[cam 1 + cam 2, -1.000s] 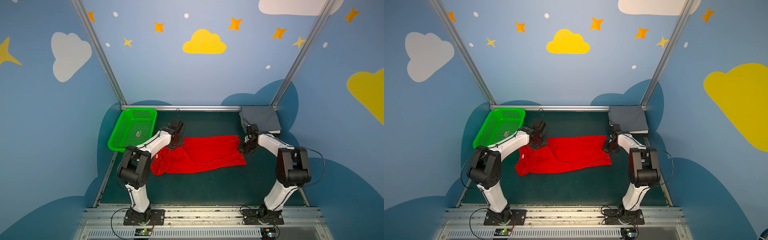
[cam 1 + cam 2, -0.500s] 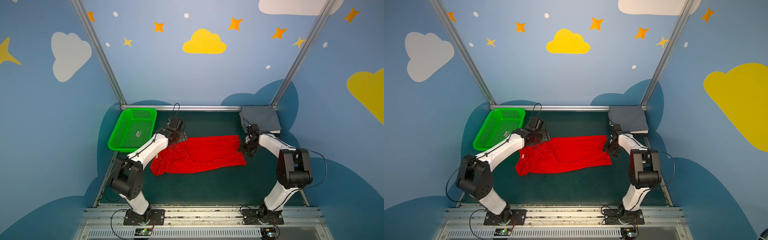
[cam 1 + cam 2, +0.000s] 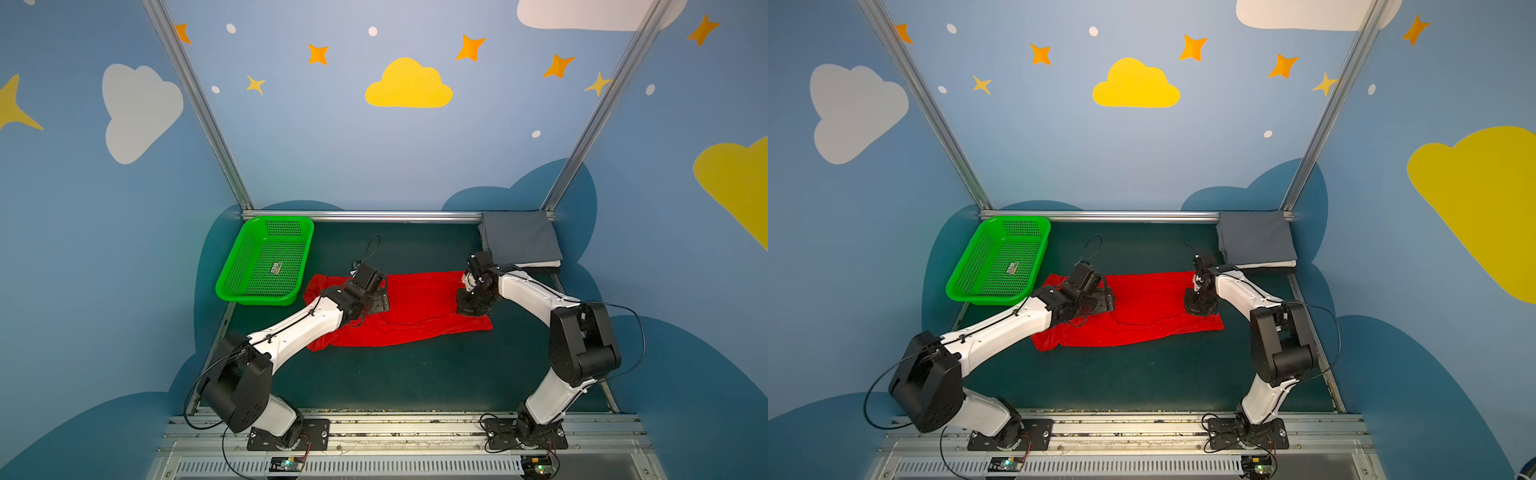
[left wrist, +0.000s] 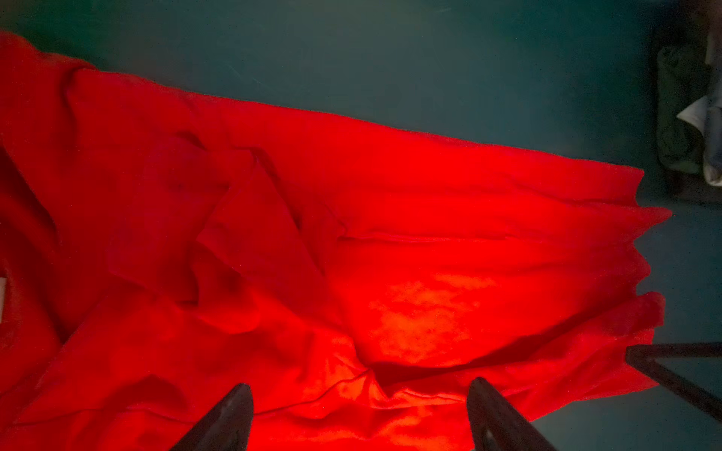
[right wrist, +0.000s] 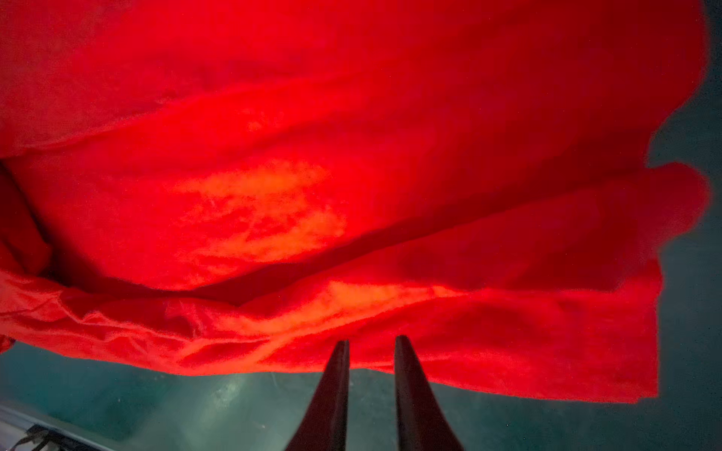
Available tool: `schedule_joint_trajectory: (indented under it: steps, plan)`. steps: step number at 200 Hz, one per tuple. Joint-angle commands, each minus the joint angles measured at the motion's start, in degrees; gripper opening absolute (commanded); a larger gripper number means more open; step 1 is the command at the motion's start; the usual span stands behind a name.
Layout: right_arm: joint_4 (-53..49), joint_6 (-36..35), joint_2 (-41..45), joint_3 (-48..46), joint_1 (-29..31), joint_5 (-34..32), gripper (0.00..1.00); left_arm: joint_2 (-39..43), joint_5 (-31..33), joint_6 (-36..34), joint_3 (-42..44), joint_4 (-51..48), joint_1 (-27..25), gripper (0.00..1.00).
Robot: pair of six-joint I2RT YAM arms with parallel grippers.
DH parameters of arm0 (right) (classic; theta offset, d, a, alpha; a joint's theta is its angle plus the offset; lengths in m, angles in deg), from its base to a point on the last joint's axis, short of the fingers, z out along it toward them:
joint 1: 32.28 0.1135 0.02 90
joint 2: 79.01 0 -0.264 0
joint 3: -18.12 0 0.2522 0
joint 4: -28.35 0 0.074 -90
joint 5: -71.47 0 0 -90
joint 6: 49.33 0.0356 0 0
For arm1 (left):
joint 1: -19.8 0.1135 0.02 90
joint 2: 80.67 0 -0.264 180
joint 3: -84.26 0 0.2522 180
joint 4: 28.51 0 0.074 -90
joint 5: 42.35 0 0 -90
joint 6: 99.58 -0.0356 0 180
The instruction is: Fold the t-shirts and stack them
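A red t-shirt [image 3: 419, 307] [image 3: 1150, 307] lies crumpled and spread lengthwise on the green table. My left gripper [image 3: 376, 301] [image 3: 1100, 301] hovers over its left part. In the left wrist view this gripper [image 4: 359, 386] is open, with folds of the red t-shirt [image 4: 390, 234] under the wide gap. My right gripper [image 3: 471, 305] [image 3: 1198, 307] is down at the shirt's right edge. In the right wrist view its jaws [image 5: 371, 339] stand a narrow gap apart over the hem of the red t-shirt [image 5: 351, 156]; a pinch cannot be told. A folded grey t-shirt [image 3: 519, 241] [image 3: 1254, 239] tops a stack at the back right, a white one [image 3: 1271, 264] under it.
A green perforated basket [image 3: 232, 286] [image 3: 963, 291] stands at the back left, close to the shirt's left end. A metal rail [image 3: 361, 215] closes the back of the table, and blue walls stand on both sides. Bare table [image 3: 415, 374] lies in front of the shirt.
My left gripper opened and moved from the shirt's far left corner to the right over the cloth. My right gripper opened and narrowed again at the right edge.
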Motion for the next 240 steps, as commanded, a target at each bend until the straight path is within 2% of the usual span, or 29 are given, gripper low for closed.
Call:
schedule_joint_trajectory:
  steps: [1,37,89,136,181,240]
  plan:
    - [-0.5,-0.9,-2.7,0.5,0.9,1.0,0.16,0.8,2.0,1.2,0.2,0.2,0.7,0.85]
    - [-0.3,-1.0,-4.7,1.1,2.6,3.0,0.13,-1.0,-0.1,3.0,1.8,1.7,3.1,0.85]
    - [1.2,0.0,-3.7,-2.3,5.6,5.0,0.16,-7.1,-0.9,2.3,-0.1,2.3,4.7,0.85]
    - [3.2,2.4,-8.0,-0.1,5.4,2.8,0.14,-8.3,-0.1,1.9,-0.3,3.0,4.9,0.84]
    - [1.5,1.9,-7.4,1.8,5.5,-1.9,0.16,-7.9,0.1,1.3,0.5,3.6,5.2,0.85]
    - [0.5,1.6,-10.9,5.1,5.3,-3.5,0.16,-8.5,-0.7,0.4,0.2,3.7,6.4,0.84]
